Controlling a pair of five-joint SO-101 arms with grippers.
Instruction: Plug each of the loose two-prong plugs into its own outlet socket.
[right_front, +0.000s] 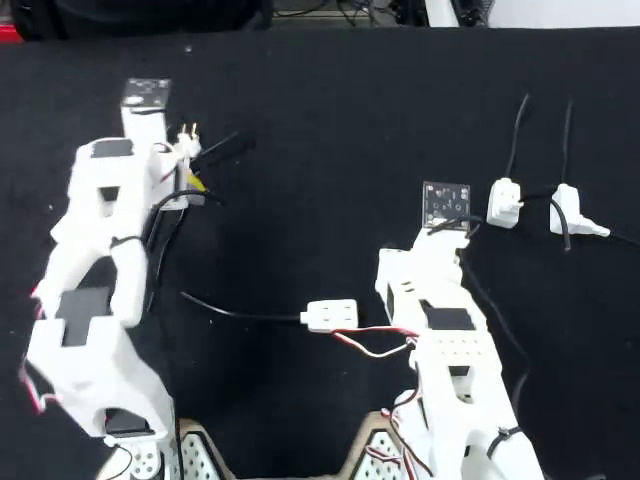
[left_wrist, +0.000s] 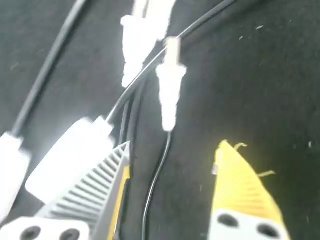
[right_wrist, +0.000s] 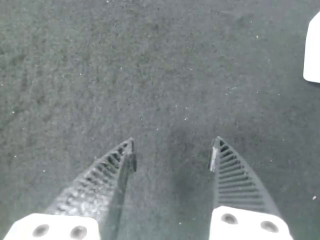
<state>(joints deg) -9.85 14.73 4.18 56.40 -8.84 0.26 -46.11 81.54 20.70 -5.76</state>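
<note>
Plugs (left_wrist: 169, 95) sit just ahead of the left gripper (left_wrist: 175, 146) tips: two white tapered bodies w/ metal prongs pointing away from the jaws. The nearer one is roughly centred betw the fingers, the other off toward the grey finger's side. Left jaws stand wide, holding nothing. Jaws of the right gripper (right_wrist: 173, 143) are wide too, over bare mat (right_wrist: 150, 60), nothing betw them.

Risk as I see it: a thin black cable (left_wrist: 155, 190) runs straight thru the left jaw gap, so closing here would prob pinch cable, not plug body, and any pull would drag the tangle along. A white block (left_wrist: 70, 155) just beside the grey finger could get shoved as well. Closing the right jaws now grabs air.

High view gives me what the wrist cams don't: the outlet socket (right_front: 330, 315) lies well apart from both grippers, betw the arms, plus two white pieces (right_front: 503, 203) past the right jaws. The left wrist cam, in turn, tells me the cable sits in the gap; from above I can't tell.
</note>
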